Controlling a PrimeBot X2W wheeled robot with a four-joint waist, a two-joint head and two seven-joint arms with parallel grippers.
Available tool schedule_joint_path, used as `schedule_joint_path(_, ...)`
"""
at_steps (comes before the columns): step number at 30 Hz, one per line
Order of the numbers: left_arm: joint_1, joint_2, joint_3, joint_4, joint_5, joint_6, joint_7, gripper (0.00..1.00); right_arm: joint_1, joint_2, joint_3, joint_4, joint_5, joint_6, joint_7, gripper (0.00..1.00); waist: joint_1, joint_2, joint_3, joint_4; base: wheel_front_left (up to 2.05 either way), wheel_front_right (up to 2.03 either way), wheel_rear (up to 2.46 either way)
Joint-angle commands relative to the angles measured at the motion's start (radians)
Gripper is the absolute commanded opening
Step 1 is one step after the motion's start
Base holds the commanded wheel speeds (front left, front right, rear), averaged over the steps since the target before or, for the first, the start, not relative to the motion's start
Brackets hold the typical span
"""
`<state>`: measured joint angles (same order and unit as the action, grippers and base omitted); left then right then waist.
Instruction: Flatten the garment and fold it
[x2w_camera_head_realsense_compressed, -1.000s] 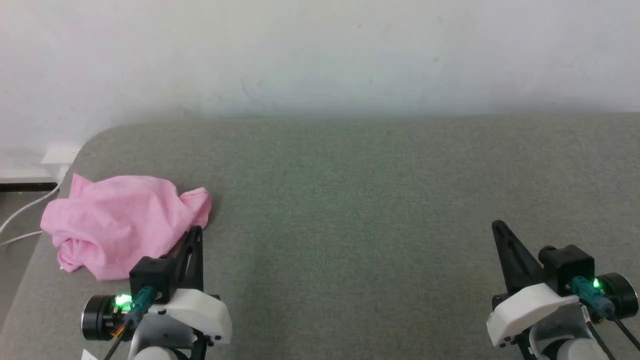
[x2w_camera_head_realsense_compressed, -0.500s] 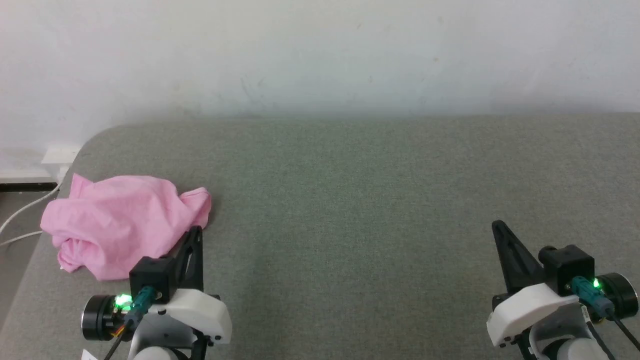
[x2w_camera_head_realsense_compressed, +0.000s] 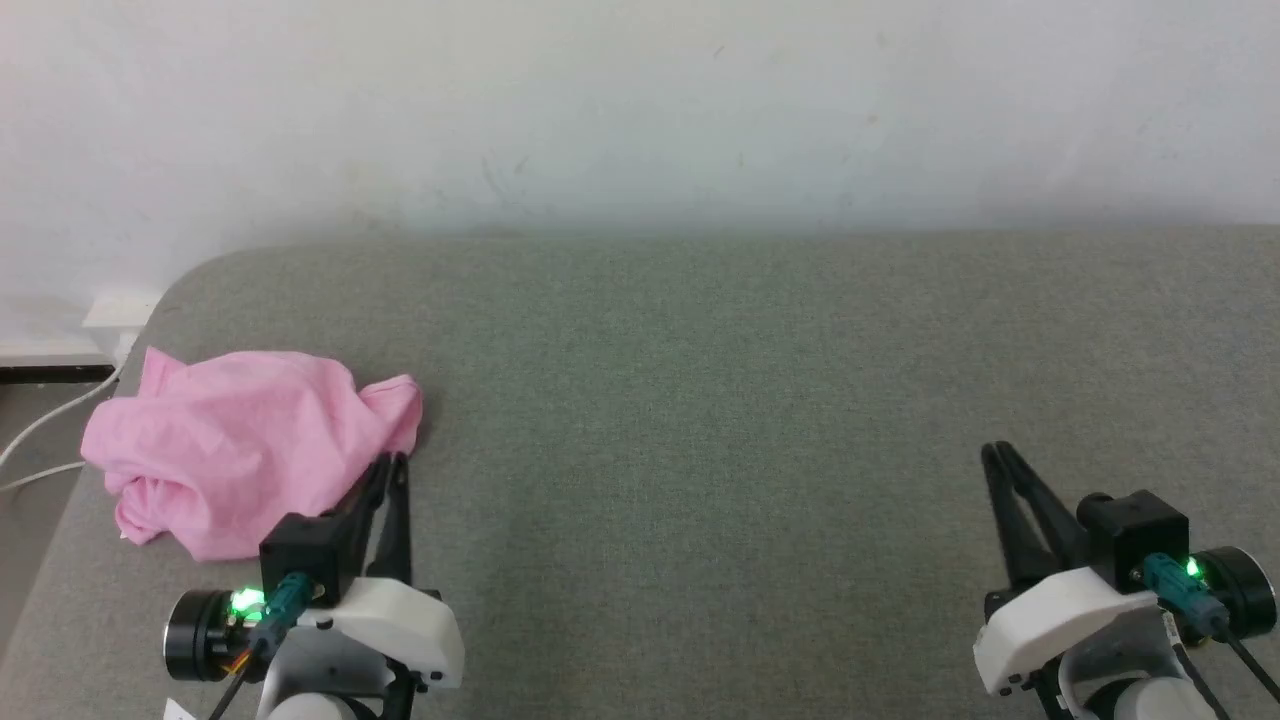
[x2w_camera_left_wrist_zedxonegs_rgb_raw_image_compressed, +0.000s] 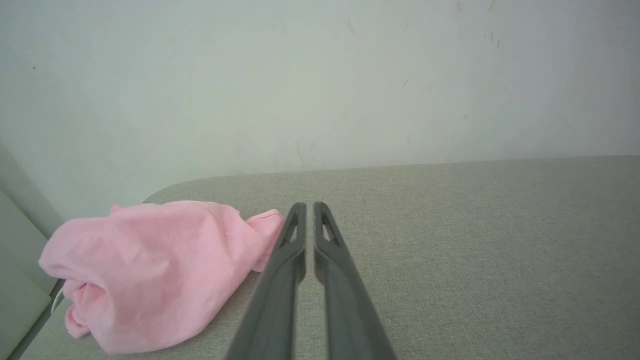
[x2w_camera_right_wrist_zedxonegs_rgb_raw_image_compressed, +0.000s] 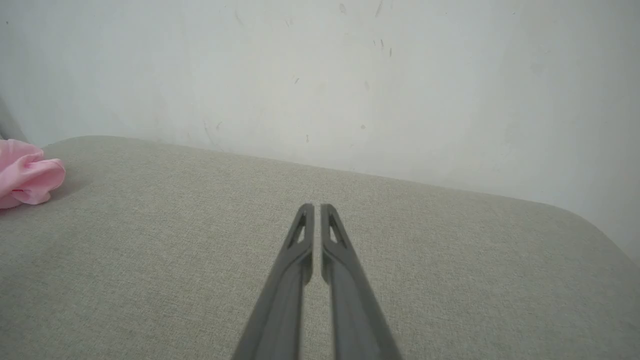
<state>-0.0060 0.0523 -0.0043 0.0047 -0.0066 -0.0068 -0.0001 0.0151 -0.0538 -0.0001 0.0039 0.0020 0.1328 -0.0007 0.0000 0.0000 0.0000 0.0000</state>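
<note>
Cables (x2w_camera_head_realsense_compressed: 45, 425), thin and white, trail down past the far left edge of a grey woven upholstered cushion (x2w_camera_head_realsense_compressed: 700, 400). On that cushion's rounded left corner lies a crumpled heap of thin light pink fabric shorts (x2w_camera_head_realsense_compressed: 240, 440), bunched and unfolded. The left gripper (x2w_camera_head_realsense_compressed: 390, 460) points its two long dark fingers up alongside the heap's right edge; in the left wrist view the shorts (x2w_camera_left_wrist_zedxonegs_rgb_raw_image_compressed: 150, 270) sit just left of the left gripper (x2w_camera_left_wrist_zedxonegs_rgb_raw_image_compressed: 309, 205), whose jaws stand barely parted, holding nothing. Bare cushion stretches across the middle below a pale wall (x2w_camera_head_realsense_compressed: 640, 100). The right gripper (x2w_camera_head_realsense_compressed: 995, 448) is well apart from the shorts, its jaws likewise a narrow slit apart over bare fabric (x2w_camera_right_wrist_zedxonegs_rgb_raw_image_compressed: 316, 205).
</note>
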Motion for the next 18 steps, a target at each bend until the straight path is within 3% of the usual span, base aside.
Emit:
schedule_joint_path(1,0.000,0.000,0.000,0.000,0.000,0.000,0.000,1.00,0.000,0.000,0.000,0.000,0.000,0.000,0.000,1.00,0.0000,0.0000,0.000,0.000,0.00,0.00,0.00)
schedule_joint_path(18,-0.011,0.002,-0.022,0.022,-0.020,0.024,-0.031,1.00,-0.001,0.000,-0.005,0.001,0.002,0.000,-0.021,1.00,0.0000,0.0000,-0.002,0.043,0.00,0.00,0.00)
